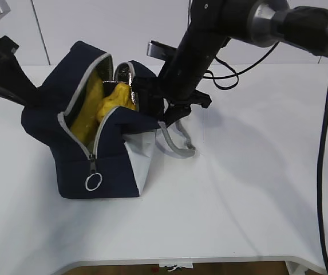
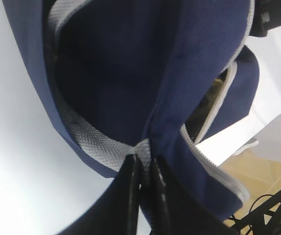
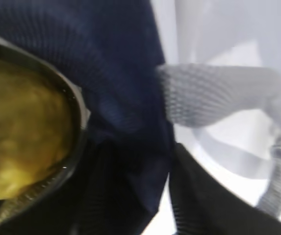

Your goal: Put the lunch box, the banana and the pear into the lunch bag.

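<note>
Left wrist view is showing the left gripper (image 2: 144,169) with its fingers (image 2: 130,169) pressed together on a fold of navy fabric and grey webbing of the lunch bag (image 2: 145,63), at six o'clock in the picture. Right wrist view is showing the right gripper (image 3: 169,161) with dark fingers (image 3: 204,196) on either side of the bag's rim fabric; whether they are gripping it I cannot tell.

Moving outward, the exterior view is showing the bag (image 1: 103,160) sitting on the white table (image 1: 255,189), left of centre, its zipper open and mouth facing twelve o'clock. Yellow fruit (image 1: 117,97) is lying inside; banana and pear are not separable, and the lunch box is not visible. Nothing is lying loose on the table, so packing is looking largely finished. No readable writing or brand is appearing anywhere.
</note>
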